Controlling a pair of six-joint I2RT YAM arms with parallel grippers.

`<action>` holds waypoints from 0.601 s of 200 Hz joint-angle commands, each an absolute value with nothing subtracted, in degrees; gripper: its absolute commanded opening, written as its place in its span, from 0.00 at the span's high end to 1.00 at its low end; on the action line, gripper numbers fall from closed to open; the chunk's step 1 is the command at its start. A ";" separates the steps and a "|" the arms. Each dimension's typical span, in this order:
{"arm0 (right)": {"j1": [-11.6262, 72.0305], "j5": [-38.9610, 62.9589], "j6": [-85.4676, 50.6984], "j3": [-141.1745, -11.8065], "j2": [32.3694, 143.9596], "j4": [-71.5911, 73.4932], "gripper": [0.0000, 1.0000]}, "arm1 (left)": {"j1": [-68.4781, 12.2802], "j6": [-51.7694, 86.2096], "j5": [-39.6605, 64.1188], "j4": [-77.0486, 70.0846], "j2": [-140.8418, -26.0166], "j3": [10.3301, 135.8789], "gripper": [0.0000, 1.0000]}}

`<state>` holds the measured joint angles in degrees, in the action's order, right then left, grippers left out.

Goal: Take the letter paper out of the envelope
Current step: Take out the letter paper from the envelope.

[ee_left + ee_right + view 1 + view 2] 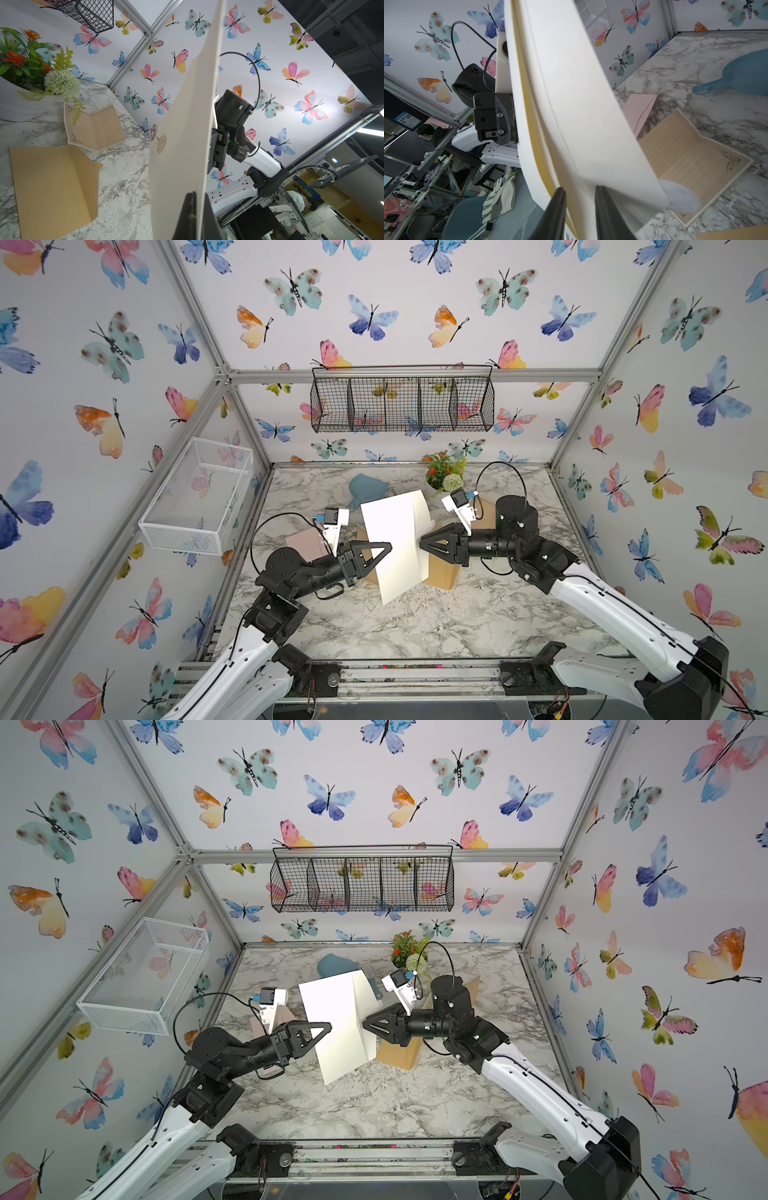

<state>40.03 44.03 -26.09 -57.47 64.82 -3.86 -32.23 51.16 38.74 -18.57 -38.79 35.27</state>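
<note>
A white envelope [399, 543] hangs in the air over the middle of the table, standing on edge between my two grippers; both top views show it [345, 1027]. My left gripper [388, 547] is shut on the envelope's left edge, and the left wrist view shows the jaws [199, 197] pinching the sheet [182, 124]. My right gripper [422, 542] is at the envelope's open right side under the raised flap. Its fingers [579, 189] stand apart, straddling a layer of the envelope [581, 93]. A yellowish letter paper [532, 124] shows as a strip inside the mouth.
On the marble table lie a brown envelope [442, 570], a lined beige sheet [695, 153], a pink envelope [305, 543], a blue scoop [365, 489] and a flower pot [444, 472]. A white mesh basket [199, 497] hangs on the left wall and a black wire basket [401, 402] on the back wall.
</note>
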 commanded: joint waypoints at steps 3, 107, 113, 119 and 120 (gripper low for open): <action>39.81 47.24 -27.15 -56.60 65.10 -0.01 0.72 | -32.03 53.11 41.51 -23.69 -39.58 35.27 1.00; 39.82 49.75 -28.09 -55.98 66.27 3.35 0.93 | -32.00 54.64 42.19 -26.23 -40.39 34.54 1.00; 39.81 49.96 -28.20 -55.90 66.34 3.59 0.94 | -32.01 54.67 42.19 -26.28 -40.47 34.51 1.00; 39.84 50.16 -28.46 -55.78 66.39 3.98 0.95 | -31.99 54.66 42.07 -26.28 -40.43 34.38 1.00; 39.83 50.22 -28.51 -55.75 66.37 4.10 0.95 | -32.04 54.67 42.08 -26.28 -40.43 34.37 1.00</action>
<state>40.03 48.66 -28.08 -56.71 66.24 1.85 -32.18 54.33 39.92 -23.24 -40.66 34.76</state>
